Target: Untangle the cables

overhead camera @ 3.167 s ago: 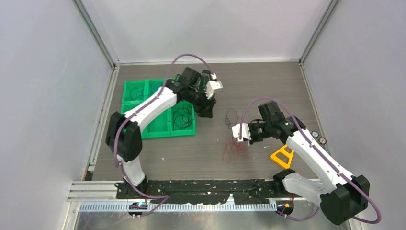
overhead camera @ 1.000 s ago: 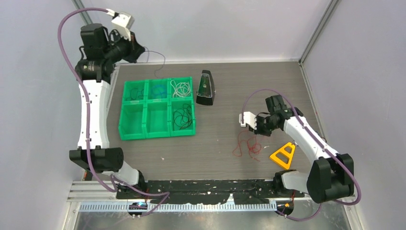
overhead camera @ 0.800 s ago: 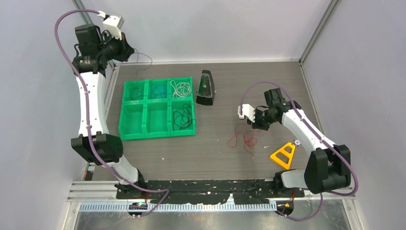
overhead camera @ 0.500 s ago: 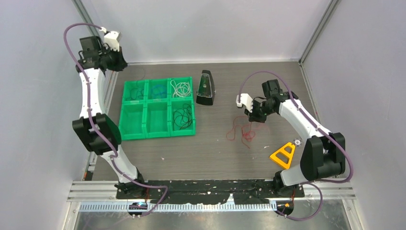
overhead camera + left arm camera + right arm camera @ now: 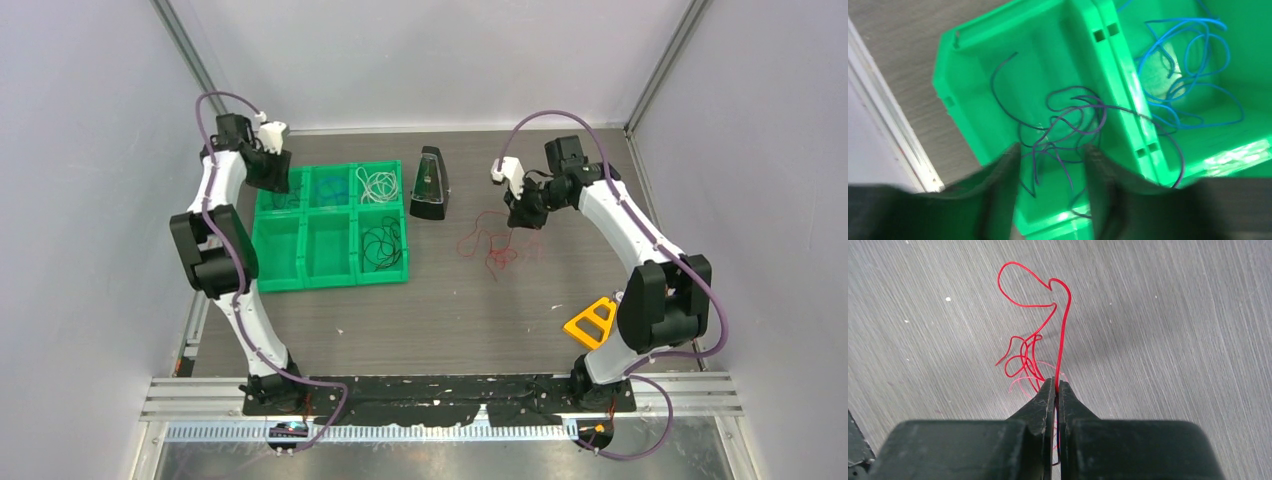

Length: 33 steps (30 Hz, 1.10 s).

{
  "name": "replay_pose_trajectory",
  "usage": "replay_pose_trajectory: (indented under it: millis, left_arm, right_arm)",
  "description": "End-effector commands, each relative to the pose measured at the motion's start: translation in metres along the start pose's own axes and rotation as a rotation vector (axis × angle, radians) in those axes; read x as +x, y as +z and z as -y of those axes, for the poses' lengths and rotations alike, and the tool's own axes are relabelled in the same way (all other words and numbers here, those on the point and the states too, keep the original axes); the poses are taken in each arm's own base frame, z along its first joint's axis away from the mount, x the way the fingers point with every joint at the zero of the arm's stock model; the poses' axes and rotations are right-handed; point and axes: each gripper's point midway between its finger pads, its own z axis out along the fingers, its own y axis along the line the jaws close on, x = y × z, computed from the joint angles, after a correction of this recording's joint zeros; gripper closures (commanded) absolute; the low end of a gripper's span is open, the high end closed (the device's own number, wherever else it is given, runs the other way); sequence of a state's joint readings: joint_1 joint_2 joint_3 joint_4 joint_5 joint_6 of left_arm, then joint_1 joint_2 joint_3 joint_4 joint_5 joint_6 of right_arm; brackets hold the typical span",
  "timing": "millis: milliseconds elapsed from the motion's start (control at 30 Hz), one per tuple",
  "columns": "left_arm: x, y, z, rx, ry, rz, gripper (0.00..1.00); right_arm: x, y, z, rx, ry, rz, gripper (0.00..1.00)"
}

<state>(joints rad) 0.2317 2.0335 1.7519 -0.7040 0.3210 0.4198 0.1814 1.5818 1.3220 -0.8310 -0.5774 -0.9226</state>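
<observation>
My left gripper [image 5: 270, 172] hangs over the back-left compartment of the green bin [image 5: 330, 280]. In the left wrist view it is open [image 5: 1053, 150], and a purple cable [image 5: 1068, 117] lies loose in that compartment [image 5: 973, 55] between and beyond the fingers. One strand crosses the divider toward the blue cable [image 5: 1188, 60]. My right gripper [image 5: 520, 215] is shut on a red cable [image 5: 493, 246], which trails down onto the table. In the right wrist view the red cable [image 5: 1064, 315] rises from the closed tips [image 5: 1055, 383], with a dark strand pinched beside it.
A black metronome [image 5: 430, 185] stands right of the bin. A white cable [image 5: 375, 183] and a black cable [image 5: 381, 245] lie in the bin's right compartments. A yellow triangle [image 5: 590, 325] lies at the near right. Walls enclose the table.
My left arm swung from high at the back-left wall down to the bin, and the purple cable now lies released in the compartment. My right gripper carried the red cable toward the back.
</observation>
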Motion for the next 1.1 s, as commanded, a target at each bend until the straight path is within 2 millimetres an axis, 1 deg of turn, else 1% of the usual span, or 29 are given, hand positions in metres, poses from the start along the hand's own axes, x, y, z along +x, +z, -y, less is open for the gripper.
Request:
replay_pose_trajectory:
  millis: [0, 33, 100, 133, 167, 233, 267, 333, 400, 467, 500, 533, 567, 633, 733, 833, 900, 967, 1033, 1067]
  left_arm:
    - [-0.024, -0.035, 0.013, -0.012, 0.021, 0.021, 0.36]
    - [-0.039, -0.053, 0.015, -0.024, 0.024, 0.068, 0.3]
    - [-0.064, -0.086, 0.02, -0.037, 0.038, 0.162, 0.22]
    - [-0.075, -0.103, 0.026, -0.032, 0.055, 0.213, 0.19]
    - [-0.083, -0.117, 0.034, -0.019, 0.071, 0.255, 0.16]
    - [-0.098, -0.145, 0.055, 0.019, 0.118, 0.339, 0.06]
    - [-0.103, -0.156, 0.069, 0.051, 0.15, 0.373, 0.05]
    - [-0.108, -0.174, 0.111, 0.155, 0.225, 0.43, 0.05]
    - [-0.111, -0.193, 0.164, 0.268, 0.318, 0.493, 0.04]
    - [-0.106, -0.2, 0.224, 0.399, 0.398, 0.527, 0.02]
    - [-0.102, -0.201, 0.252, 0.463, 0.425, 0.535, 0.01]
    - [-0.094, -0.199, 0.29, 0.553, 0.463, 0.529, 0.01]
    - [-0.091, -0.2, 0.318, 0.611, 0.491, 0.534, 0.0]
    - [-0.084, -0.195, 0.367, 0.705, 0.525, 0.521, 0.0]
    - [-0.079, -0.181, 0.427, 0.814, 0.535, 0.492, 0.0]
    - [-0.069, -0.162, 0.472, 0.879, 0.534, 0.45, 0.0]
    - [-0.058, -0.146, 0.498, 0.93, 0.523, 0.396, 0.0]
    - [-0.047, -0.134, 0.516, 0.975, 0.496, 0.344, 0.0]
    - [-0.038, -0.12, 0.528, 0.998, 0.473, 0.301, 0.0]
    - [-0.034, -0.116, 0.533, 1.019, 0.463, 0.275, 0.1]
  right_arm:
    - [-0.035, -0.011, 0.001, -0.016, 0.048, 0.111, 0.95]
    - [-0.04, -0.013, -0.003, -0.028, 0.052, 0.134, 0.95]
    - [-0.048, -0.017, -0.009, -0.05, 0.051, 0.17, 0.95]
    - [-0.052, -0.02, -0.014, -0.061, 0.046, 0.191, 0.95]
    - [-0.053, -0.021, -0.016, -0.067, 0.044, 0.198, 0.95]
    - [-0.057, -0.025, -0.022, -0.076, 0.034, 0.217, 0.95]
    - [-0.06, -0.029, -0.027, -0.084, 0.027, 0.23, 0.95]
    - [-0.064, -0.035, -0.032, -0.09, 0.023, 0.252, 0.95]
    - [-0.071, -0.042, -0.039, -0.1, 0.027, 0.281, 0.95]
    - [-0.078, -0.048, -0.044, -0.109, 0.03, 0.309, 0.95]
    - [-0.08, -0.05, -0.046, -0.111, 0.03, 0.317, 0.95]
    - [-0.083, -0.053, -0.05, -0.114, 0.027, 0.329, 0.95]
    - [-0.084, -0.056, -0.053, -0.117, 0.023, 0.339, 0.95]
    - [-0.086, -0.06, -0.06, -0.126, 0.016, 0.35, 0.95]
    - [-0.086, -0.064, -0.071, -0.149, 0.005, 0.357, 0.95]
    - [-0.091, -0.072, -0.082, -0.16, -0.007, 0.379, 0.95]
    - [-0.095, -0.078, -0.087, -0.157, -0.013, 0.397, 0.95]
    - [-0.1, -0.084, -0.093, -0.156, -0.02, 0.418, 0.94]
    - [-0.104, -0.088, -0.096, -0.154, -0.021, 0.441, 0.95]
    - [-0.105, -0.09, -0.097, -0.151, -0.02, 0.447, 0.95]
